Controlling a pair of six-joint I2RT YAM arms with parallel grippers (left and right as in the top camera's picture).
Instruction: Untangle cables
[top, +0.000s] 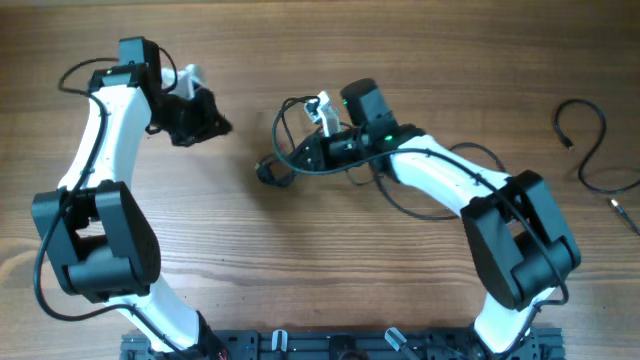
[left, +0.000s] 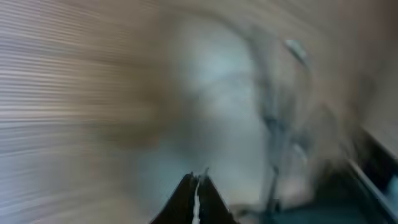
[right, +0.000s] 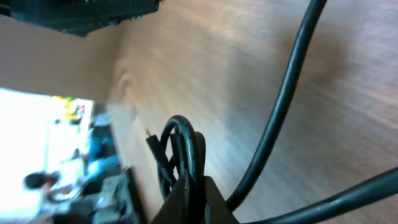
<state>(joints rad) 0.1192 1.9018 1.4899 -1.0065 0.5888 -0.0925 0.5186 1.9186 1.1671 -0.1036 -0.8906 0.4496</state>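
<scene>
The right gripper (right: 191, 186) has its jaws pressed together on a tight loop of the cable bundle (right: 180, 148). Several thin black strands are pinched side by side between the tips and arch up just above them, and a small plug (right: 148, 133) sticks out to one side of the loop. A thick black cord (right: 280, 112) sweeps across close to that wrist camera; I cannot tell whether it belongs to the bundle or to the arm's own wiring. From overhead, the held clump sits near the middle of the table (top: 300, 290), a little toward the far edge, with thin loops curling off it toward the wrist. The left gripper (left: 196, 185) is closed too, tips meeting, with nothing visible between them; its view is badly smeared, and overhead it hangs left of the middle of the table, only a short way from the bundle. A loose cable (top: 590, 150) lies in an open curl by the right edge, clear of the rest. The step in hand looks like anchoring the knot with the right arm. Next, the left arm probably needs to come across, open, take one free strand or plug end near the clump, and draw it away from the pinch point without dragging the whole bundle.
</scene>
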